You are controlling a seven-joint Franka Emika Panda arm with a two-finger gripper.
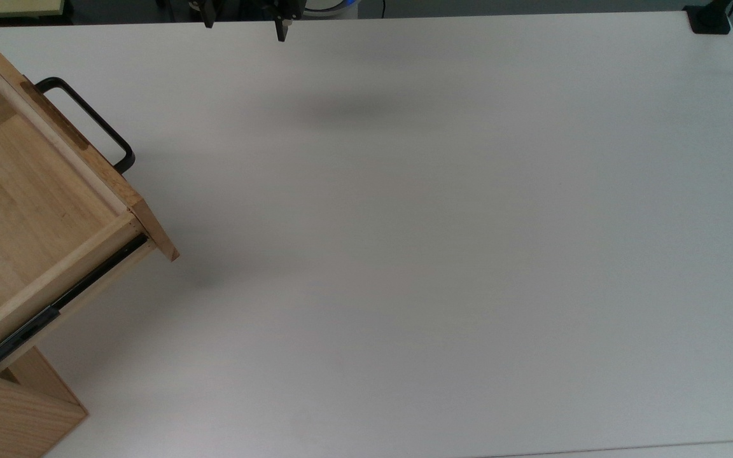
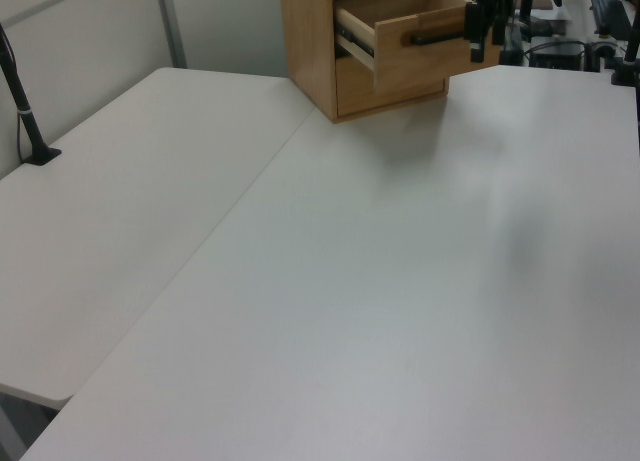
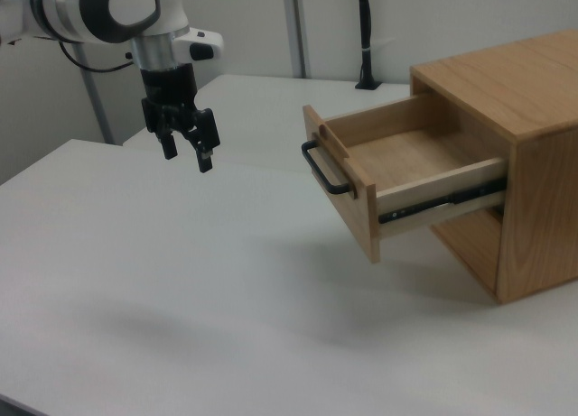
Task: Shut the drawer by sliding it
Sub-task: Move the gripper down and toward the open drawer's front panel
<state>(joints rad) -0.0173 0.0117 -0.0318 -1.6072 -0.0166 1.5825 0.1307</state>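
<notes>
The drawer (image 1: 23, 191) of light wood stands pulled far out of its cabinet (image 1: 4, 413) at the top view's left, with its inside bare. Its black bar handle (image 1: 93, 121) faces the table's middle and a black side rail (image 1: 55, 308) is exposed. In the right view the drawer (image 3: 397, 163) juts leftward from the cabinet (image 3: 533, 163), handle (image 3: 321, 172) in front. My gripper (image 3: 187, 156) hangs open above the table, well to the left of the handle and apart from it, holding nothing. It also reaches into the top view at the upper edge (image 1: 245, 27) and sits beside the drawer front in the left view (image 2: 480, 31).
The white table (image 1: 436, 254) spreads wide between gripper and drawer. A black clamp base (image 1: 709, 19) sits at the top view's upper right corner, and a black post (image 2: 25, 111) stands at the left view's left edge. Cables and equipment lie beyond the far edge (image 2: 560, 41).
</notes>
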